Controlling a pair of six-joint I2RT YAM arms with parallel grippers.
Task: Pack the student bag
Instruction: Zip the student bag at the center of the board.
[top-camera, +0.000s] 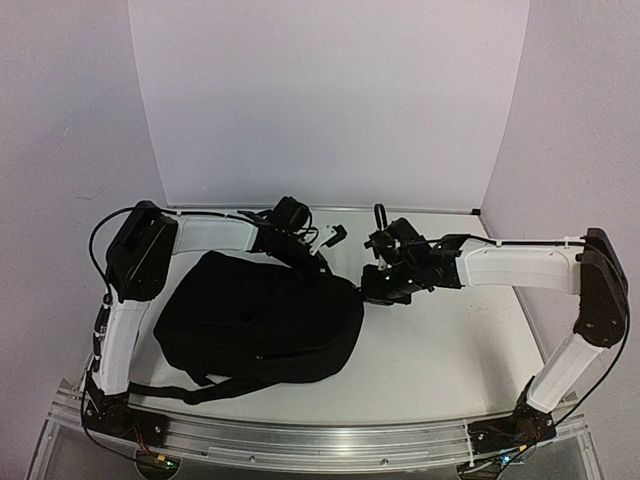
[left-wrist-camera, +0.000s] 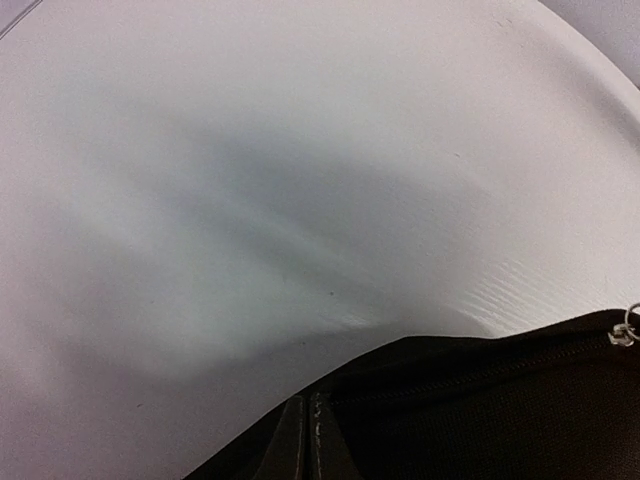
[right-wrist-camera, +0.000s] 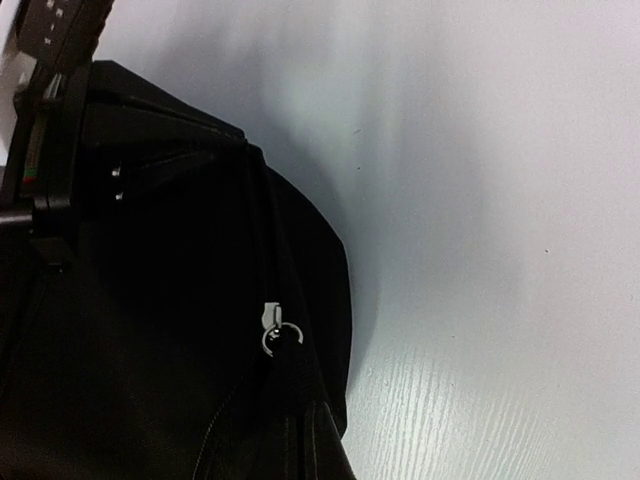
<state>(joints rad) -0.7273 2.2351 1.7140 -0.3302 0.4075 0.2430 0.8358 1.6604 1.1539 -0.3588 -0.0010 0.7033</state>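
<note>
From above, one student bag (top-camera: 260, 320) lies left of centre on the white table (top-camera: 450, 340), between two arms. The left gripper (top-camera: 305, 255) is clenched at its far edge and the right gripper (top-camera: 385, 285) is clenched at its right end. I cannot tell whether either pinches fabric.

Left wrist: the bag's edge, with one zipper pull (left-wrist-camera: 625, 332).

Right wrist: one ringed slider (right-wrist-camera: 275, 330) on black fabric.

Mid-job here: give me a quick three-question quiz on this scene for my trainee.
1. True or false: the student bag lies in front of the right arm's base.
2. The silver part on the bag in the right wrist view is: A) a zipper pull, B) a padlock, C) a key.
3. Which is at the bag's right end: the left gripper or the right gripper?
Key: 1 false; 2 A; 3 the right gripper.
</note>
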